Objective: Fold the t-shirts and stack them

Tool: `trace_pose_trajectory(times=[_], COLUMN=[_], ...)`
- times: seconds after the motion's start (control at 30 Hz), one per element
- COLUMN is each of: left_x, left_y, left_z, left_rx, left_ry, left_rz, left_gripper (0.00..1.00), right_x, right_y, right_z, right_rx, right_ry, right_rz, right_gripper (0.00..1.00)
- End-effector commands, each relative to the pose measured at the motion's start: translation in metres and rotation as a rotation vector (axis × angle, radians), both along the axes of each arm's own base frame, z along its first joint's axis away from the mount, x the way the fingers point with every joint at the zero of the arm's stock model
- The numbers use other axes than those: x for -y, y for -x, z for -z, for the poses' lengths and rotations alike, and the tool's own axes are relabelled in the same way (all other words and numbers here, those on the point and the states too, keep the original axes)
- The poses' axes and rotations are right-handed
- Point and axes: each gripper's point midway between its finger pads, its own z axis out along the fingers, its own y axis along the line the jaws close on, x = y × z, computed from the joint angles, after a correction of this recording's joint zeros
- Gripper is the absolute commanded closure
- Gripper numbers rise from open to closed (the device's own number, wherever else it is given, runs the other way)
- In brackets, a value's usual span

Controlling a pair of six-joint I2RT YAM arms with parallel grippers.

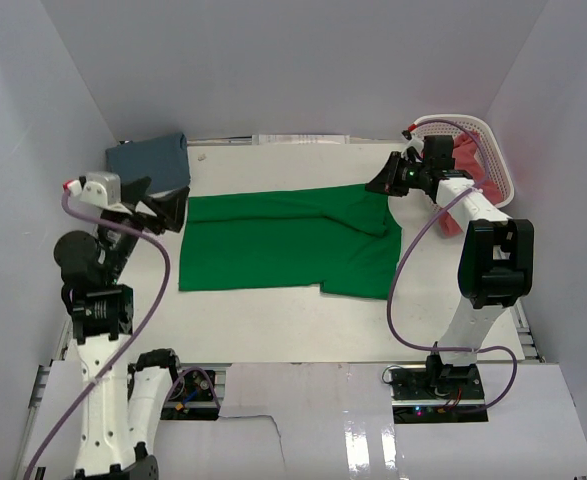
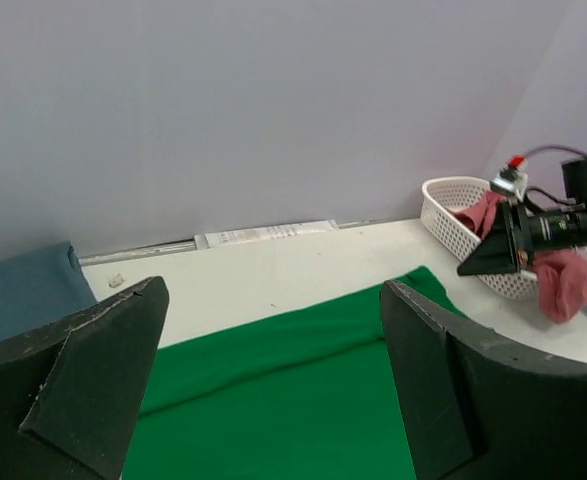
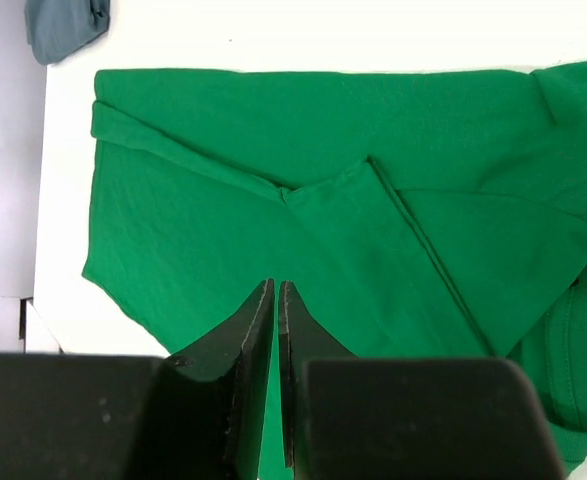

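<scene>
right jaws near part-folded green t-shirt (image 1: 273,245)

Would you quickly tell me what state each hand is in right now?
Left hand: open, empty.
Right hand: closed, holding nothing visible.

White table (image 1: 273,320), pale lavender walls (image 1: 293,60)

- A white lattice basket (image 2: 445,222) sits at the table's far right corner.
- The white table (image 1: 273,320) meets pale grey walls (image 1: 273,60).
- A printed paper strip (image 2: 268,234) lies along the back edge.
- A small pale scrap (image 2: 116,281) rests near the strip's left end.
</scene>
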Motion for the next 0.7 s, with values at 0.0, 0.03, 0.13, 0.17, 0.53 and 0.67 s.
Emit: trace_pose_trajectory(times=[0.0,0.03,0.13,0.17,0.53,0.67], left_x=[0.013,0.013,-0.012,-0.014,-0.005,-0.02], left_y=[0.017,0.02,0.002,0.001,0.009,-0.013], left_z=[0.012,0.013,0.043,0.047,0.065,0.075], left_rx=[0.119,0.136,0.024,0.027,0.152,0.008], left_ry=[-0.093,-0.064,0.116,0.149,-0.013,-0.02], left_rz=[0.038,0.035,-0.107,-0.131,-0.178,-0.274], left_gripper=[0.02,0.02,0.02,0.02,0.02,0.11], right_x=[-0.002,-0.001,-0.001,-0.002,-0.013,-0.014], right_y=[-0.003,-0.004,-0.006,-0.006,-0.006,-0.008], right_z=[-0.025,-0.027,-0.032,-0.033,-0.028,-0.026], right_rx=[0.089,0.092,0.098,0.103,0.093,0.092], right_ry=[0.02,0.025,0.026,0.021,-0.006,0.004], right_rz=[-0.021,-0.02,-0.02,-0.022,-0.031,-0.038], right_gripper=[0.89,0.89,0.89,0.89,0.88,0.87])
